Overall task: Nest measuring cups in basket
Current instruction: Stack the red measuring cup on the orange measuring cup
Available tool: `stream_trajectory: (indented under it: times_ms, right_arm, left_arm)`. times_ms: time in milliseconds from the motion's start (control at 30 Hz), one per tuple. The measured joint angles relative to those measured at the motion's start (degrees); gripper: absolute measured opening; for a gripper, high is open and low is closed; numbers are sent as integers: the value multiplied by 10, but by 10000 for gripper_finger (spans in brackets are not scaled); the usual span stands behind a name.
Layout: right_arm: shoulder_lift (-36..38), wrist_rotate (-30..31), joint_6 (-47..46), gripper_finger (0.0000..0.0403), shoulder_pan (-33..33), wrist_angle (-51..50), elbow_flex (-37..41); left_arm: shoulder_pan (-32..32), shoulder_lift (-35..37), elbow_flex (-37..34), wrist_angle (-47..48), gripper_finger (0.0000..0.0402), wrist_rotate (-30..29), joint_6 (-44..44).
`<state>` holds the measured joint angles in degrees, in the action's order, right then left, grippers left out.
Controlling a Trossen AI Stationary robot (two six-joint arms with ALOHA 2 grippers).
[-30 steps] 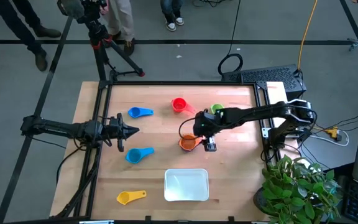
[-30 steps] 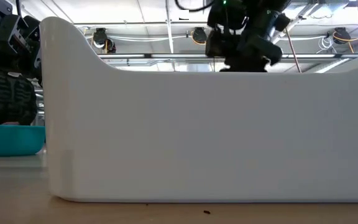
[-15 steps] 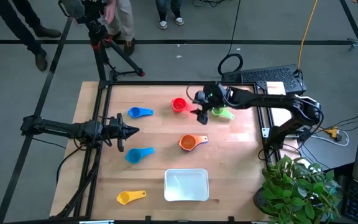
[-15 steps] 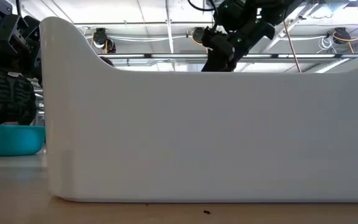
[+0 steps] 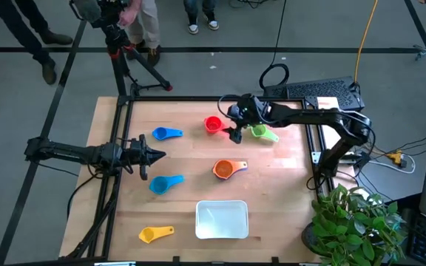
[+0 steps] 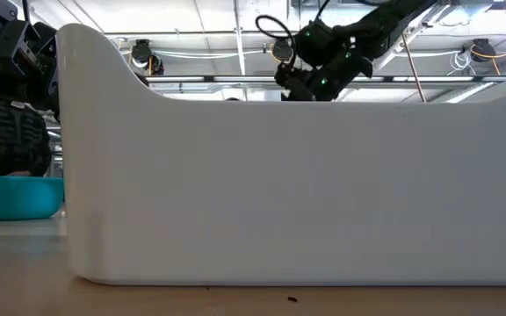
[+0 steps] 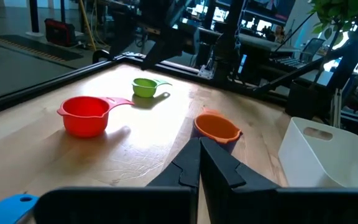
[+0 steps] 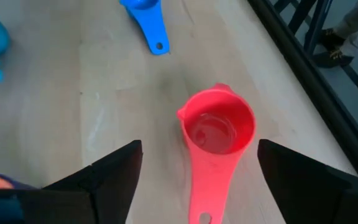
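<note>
Above the table, high view: right gripper [image 5: 235, 131] hangs between red cup [image 5: 212, 124] and green cup [image 5: 259, 132]; orange cup [image 5: 223, 169] lies beyond the white basket [image 5: 222, 220]; left gripper [image 5: 152, 155] waits at the left edge.
Left wrist view: fingers [image 7: 222, 169] pressed together, empty.
Right wrist view: fingers [image 8: 114, 168] spread wide around the red cup [image 8: 218, 127], holding nothing.

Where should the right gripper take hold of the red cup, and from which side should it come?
Probably by the flat handle of the red cup, coming straight down from above. The right gripper hangs open over it with the handle lying between its fingers, and the cup sits upright with bare table on both sides.
</note>
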<state>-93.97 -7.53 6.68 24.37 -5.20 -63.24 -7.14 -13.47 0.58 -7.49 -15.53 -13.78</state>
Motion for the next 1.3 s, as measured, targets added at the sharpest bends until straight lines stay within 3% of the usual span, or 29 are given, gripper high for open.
stream_trajectory:
  times_ms: [500, 1300]
  right_arm:
    - [-107, 19, 14, 326, 12, 1, -28]
    - [-118, 30, 3, 325, 22, -15, -28]
  left_arm:
    - [0, 0, 0, 0, 12, 0, 0]
    - [0, 0, 0, 0, 12, 0, 0]
